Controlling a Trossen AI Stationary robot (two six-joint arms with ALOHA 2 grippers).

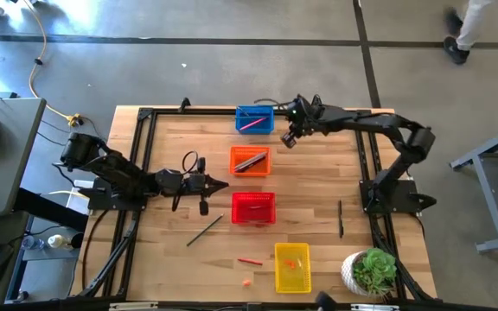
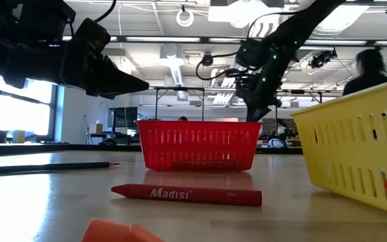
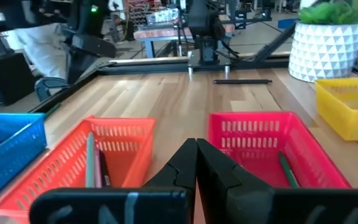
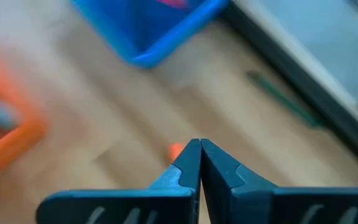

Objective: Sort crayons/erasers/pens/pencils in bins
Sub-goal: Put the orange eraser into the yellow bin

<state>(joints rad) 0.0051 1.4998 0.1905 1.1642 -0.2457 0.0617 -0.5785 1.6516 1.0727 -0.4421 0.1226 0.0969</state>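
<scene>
In the high view, four bins are seen in a column down the middle of the bench [image 1: 318, 186]: the blue bin [image 1: 255, 120] farthest, then the orange bin [image 1: 251, 161], the red bin [image 1: 253, 208] and the yellow bin [image 1: 292, 267] nearest. The left claw [image 1: 220, 184] is held just left of the gap between the orange and red bins; the right claw [image 1: 287, 140] hangs just right of the blue bin. A dark pencil [image 1: 204, 231], a red crayon [image 1: 249, 261] and a small eraser [image 1: 247, 282] lie loose on the wood, and a black pen [image 1: 340, 218] lies far right.

In the low view, the yellow bin is cut off at the right edge and the eraser at the bottom.

In the left wrist view, the left claw's tips are pressed together, empty.

In the right wrist view, the right claw's tips are likewise closed; a small orange lump [image 4: 175, 150] is half hidden behind them, and it is not touched.
</scene>
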